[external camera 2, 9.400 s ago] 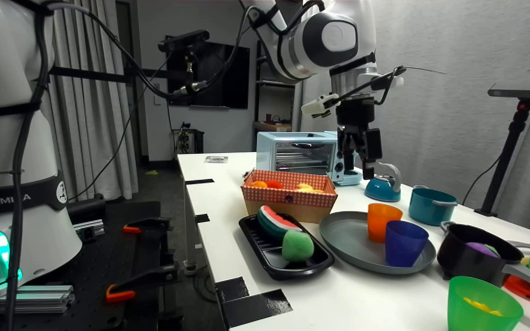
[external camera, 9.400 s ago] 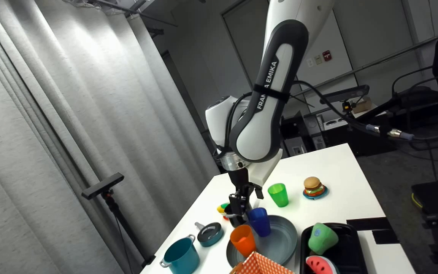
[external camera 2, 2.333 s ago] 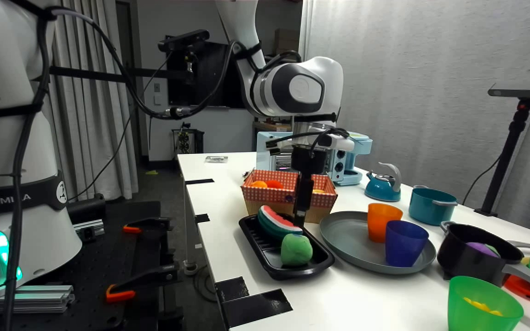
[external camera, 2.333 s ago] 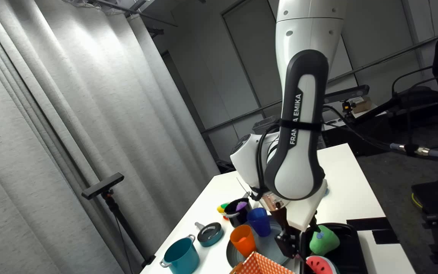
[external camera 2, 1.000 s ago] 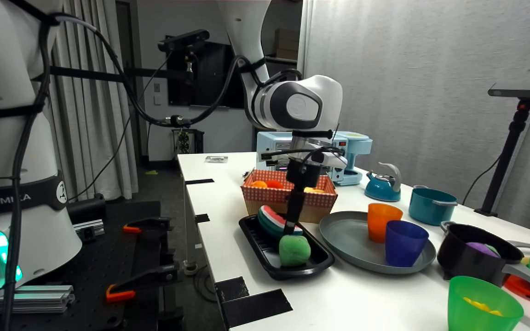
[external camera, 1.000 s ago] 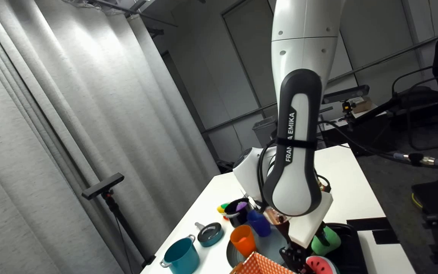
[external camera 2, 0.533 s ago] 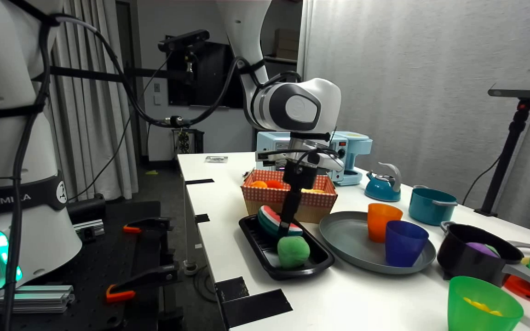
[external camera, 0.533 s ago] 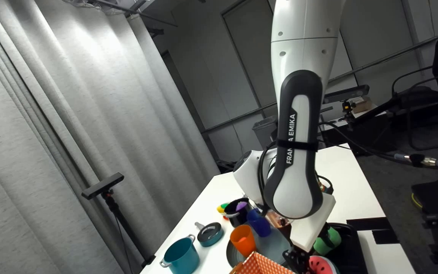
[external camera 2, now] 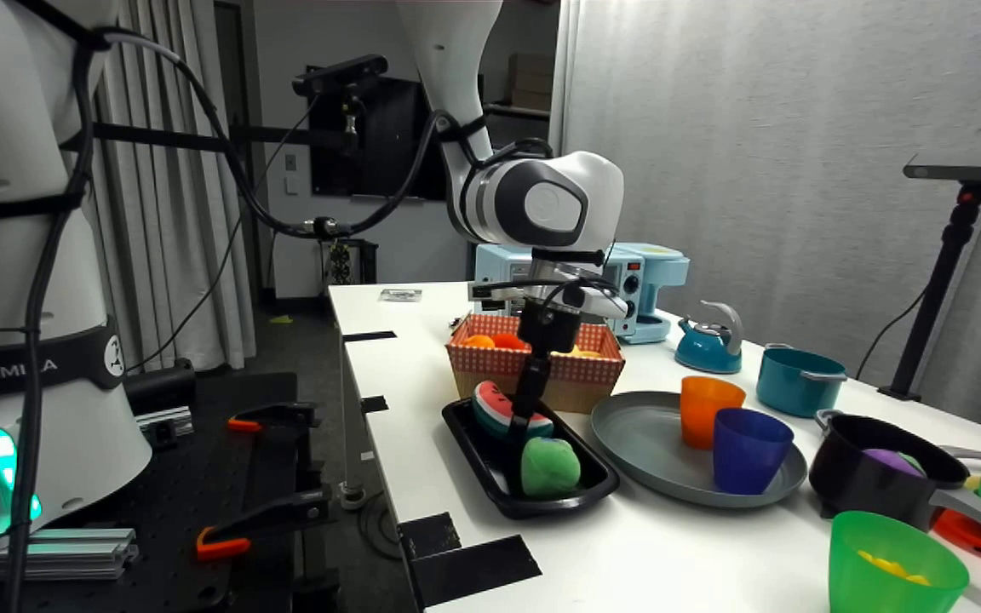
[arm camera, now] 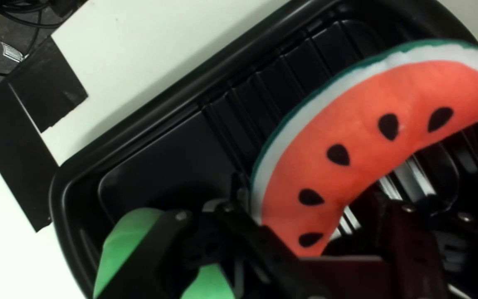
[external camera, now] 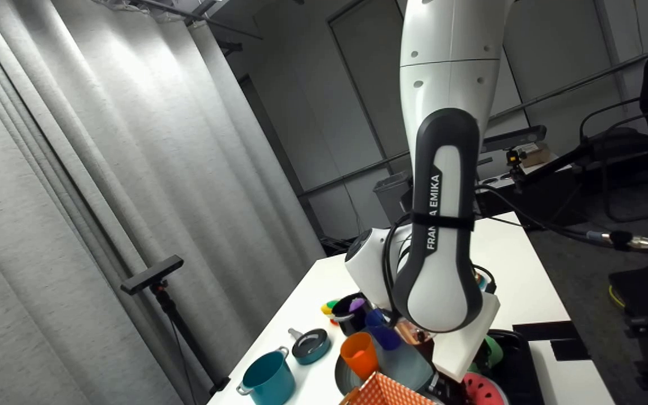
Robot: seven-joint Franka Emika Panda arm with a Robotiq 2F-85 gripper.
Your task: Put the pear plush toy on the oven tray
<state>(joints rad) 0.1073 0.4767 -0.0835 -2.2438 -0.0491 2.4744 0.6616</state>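
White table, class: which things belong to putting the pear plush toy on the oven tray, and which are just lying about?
For the job:
oven tray
pear plush toy, in it

Just lying about, among others:
watermelon toy, in the tray
grey plate
orange cup
blue cup
green cup
teal pot
black pot
checked basket

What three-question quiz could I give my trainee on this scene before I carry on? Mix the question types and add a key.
1. True or false: the pear plush toy lies on the oven tray.
2. Which cup shares the dark grey plate with the orange cup? A) green; B) blue; C) red.
3. In the wrist view, which toy's end shows between the jaws?

Key
1. True.
2. B, the blue cup.
3. The plush watermelon slice.
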